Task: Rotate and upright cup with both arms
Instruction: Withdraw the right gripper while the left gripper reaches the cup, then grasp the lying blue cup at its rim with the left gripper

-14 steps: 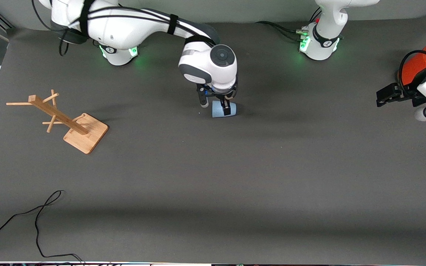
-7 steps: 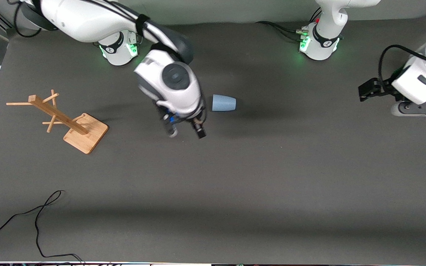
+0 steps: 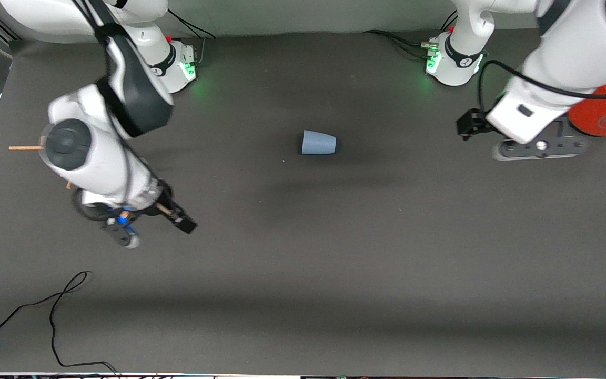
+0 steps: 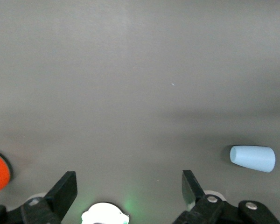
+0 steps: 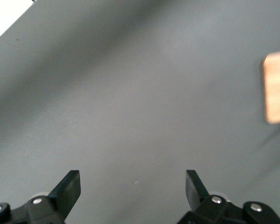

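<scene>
The light-blue cup lies on its side on the dark table, midway between the two arm bases, with nothing touching it. It also shows in the left wrist view. My right gripper is open and empty, over the table beside the wooden rack, well away from the cup. In its own view only bare table lies between the jaws. My left gripper hangs over the table next to the orange can, toward the left arm's end. It is open and empty in its own view.
A wooden mug rack is mostly hidden under the right arm; its base shows in the right wrist view. An orange-red can stands at the left arm's end. A black cable lies near the front edge.
My right gripper has let go of the cup and swung away to the rack. My left gripper has moved from the can toward the cup. The cup still lies on its side.
</scene>
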Robot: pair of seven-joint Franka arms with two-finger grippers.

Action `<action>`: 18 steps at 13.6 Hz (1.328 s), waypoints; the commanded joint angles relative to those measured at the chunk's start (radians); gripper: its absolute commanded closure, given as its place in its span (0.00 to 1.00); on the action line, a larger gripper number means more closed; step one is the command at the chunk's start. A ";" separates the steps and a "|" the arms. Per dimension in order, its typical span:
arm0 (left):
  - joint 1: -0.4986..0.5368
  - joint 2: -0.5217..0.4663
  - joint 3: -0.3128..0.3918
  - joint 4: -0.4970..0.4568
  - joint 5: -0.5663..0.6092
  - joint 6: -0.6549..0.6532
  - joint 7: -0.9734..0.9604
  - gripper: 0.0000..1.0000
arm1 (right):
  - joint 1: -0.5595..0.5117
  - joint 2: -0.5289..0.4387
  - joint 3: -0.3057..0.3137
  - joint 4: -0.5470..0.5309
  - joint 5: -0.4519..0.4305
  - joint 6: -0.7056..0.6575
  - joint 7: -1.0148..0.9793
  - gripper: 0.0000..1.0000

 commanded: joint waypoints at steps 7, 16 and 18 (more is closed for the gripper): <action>-0.335 0.206 0.014 0.154 0.000 0.051 -0.442 0.00 | 0.018 -0.183 -0.337 -0.091 0.145 -0.091 -0.789 0.00; -0.690 0.565 0.015 0.370 0.181 0.029 -0.682 0.00 | -0.034 -0.333 -0.371 -0.237 0.145 -0.140 -0.975 0.00; -0.733 0.623 0.017 0.370 0.200 0.040 -0.718 0.00 | -0.033 -0.339 -0.373 -0.234 0.145 -0.142 -0.973 0.00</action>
